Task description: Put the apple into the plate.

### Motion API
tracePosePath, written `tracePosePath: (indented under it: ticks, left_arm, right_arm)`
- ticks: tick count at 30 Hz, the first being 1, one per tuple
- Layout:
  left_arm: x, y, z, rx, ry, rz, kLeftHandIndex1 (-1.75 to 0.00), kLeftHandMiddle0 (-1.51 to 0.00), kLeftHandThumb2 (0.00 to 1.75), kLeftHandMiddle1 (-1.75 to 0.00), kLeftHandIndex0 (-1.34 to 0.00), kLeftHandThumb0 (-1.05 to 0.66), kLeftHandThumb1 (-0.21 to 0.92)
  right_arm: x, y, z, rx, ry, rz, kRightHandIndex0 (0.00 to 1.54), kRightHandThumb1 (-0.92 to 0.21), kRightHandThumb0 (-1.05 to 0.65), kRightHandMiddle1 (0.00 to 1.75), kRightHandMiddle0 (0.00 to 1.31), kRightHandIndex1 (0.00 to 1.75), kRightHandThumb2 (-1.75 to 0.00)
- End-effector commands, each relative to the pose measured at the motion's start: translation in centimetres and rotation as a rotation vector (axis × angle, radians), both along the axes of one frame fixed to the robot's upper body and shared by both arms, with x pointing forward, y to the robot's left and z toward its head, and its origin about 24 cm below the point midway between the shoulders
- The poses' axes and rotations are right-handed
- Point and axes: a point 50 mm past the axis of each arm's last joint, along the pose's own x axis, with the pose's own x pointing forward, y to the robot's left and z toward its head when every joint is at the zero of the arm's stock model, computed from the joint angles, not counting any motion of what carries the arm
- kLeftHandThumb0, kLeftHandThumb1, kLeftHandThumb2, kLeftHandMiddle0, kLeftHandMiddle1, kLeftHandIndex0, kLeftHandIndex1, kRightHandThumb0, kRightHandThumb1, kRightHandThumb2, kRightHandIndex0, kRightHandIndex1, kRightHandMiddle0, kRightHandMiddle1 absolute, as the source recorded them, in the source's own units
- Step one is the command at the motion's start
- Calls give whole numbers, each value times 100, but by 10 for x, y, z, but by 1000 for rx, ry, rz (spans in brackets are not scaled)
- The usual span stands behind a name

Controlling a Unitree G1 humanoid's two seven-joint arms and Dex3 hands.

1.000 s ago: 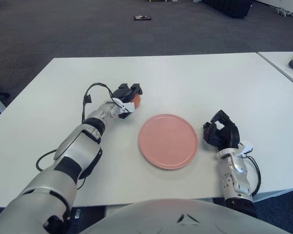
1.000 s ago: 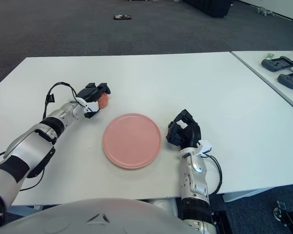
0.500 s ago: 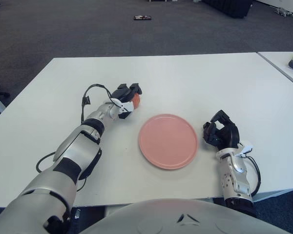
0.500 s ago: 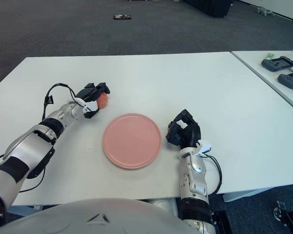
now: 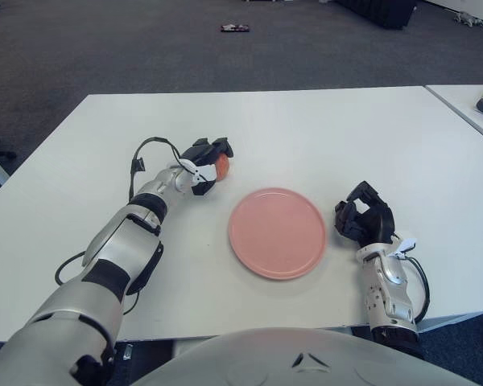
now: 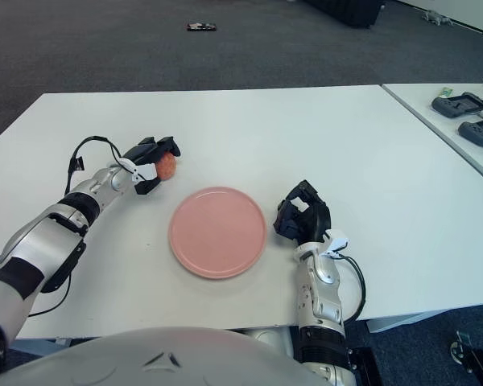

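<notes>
While the left hand (image 5: 203, 163) pinches the apple (image 5: 223, 166), the carry begins — next, swing rightward over the pink plate (image 5: 277, 232); right hand (image 5: 364, 220) idles curled beside it.

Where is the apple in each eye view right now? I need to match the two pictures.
Left eye view: the apple is left of centre, in the left hand, up-left of the pink plate.
Right eye view: the apple sits further left, in the same grasp.
Shared landmark: the pink plate, down-right of the apple in both.
</notes>
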Motion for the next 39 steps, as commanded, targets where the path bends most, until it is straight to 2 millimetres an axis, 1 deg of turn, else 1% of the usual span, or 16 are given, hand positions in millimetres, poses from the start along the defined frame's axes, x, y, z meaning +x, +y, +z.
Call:
tracePosePath:
  ticks: [1,7,13,17,20,23,27,34,39]
  left_arm:
    - [1,15,3,0,34,21,-175,-98,174,-159,-69,0,-10]
    - [6,18,19,-57,-26,0,-175,-99,174,-158,-70,0,-11]
    - [9,22,38,-111,-158,-6,-175,-99,175,-158,-70,0,-11]
    - [10,22,58,-155,-280,-32,-175,-99,175,-158,-70,0,-11]
    - [8,20,64,-189,-338,-43,-175,-99,175,-159,-70,0,-11]
    - [3,13,70,-230,-398,-74,-175,-98,175,-160,-70,0,-11]
    - [-4,5,75,-284,-436,-112,-175,-98,175,-160,-70,0,-11]
    - [-21,-9,78,-360,-461,-206,-175,-98,175,-160,-70,0,-11]
    - [-33,-17,82,-377,-472,-299,-175,-98,175,-159,-70,0,-11]
  right_arm:
    - [-6,2,-11,24,61,-16,122,-24,-51,175,67,175,-142]
    - [-7,3,-10,45,44,-15,126,-21,-53,175,71,175,-147]
    - [-7,3,-10,49,46,-15,127,-20,-53,175,72,175,-148]
    - [-7,2,-10,43,57,-17,128,-19,-53,175,72,175,-148]
    - [-6,2,-11,34,65,-16,126,-21,-53,175,70,175,-146]
    - [-6,2,-10,28,62,-10,125,-22,-52,175,70,175,-145]
    - [-6,2,-10,21,63,-2,124,-22,-52,175,69,175,-145]
    - [-6,2,-11,25,74,12,123,-23,-52,175,69,175,-144]
    - [-6,2,-11,38,75,16,121,-25,-51,175,67,175,-141]
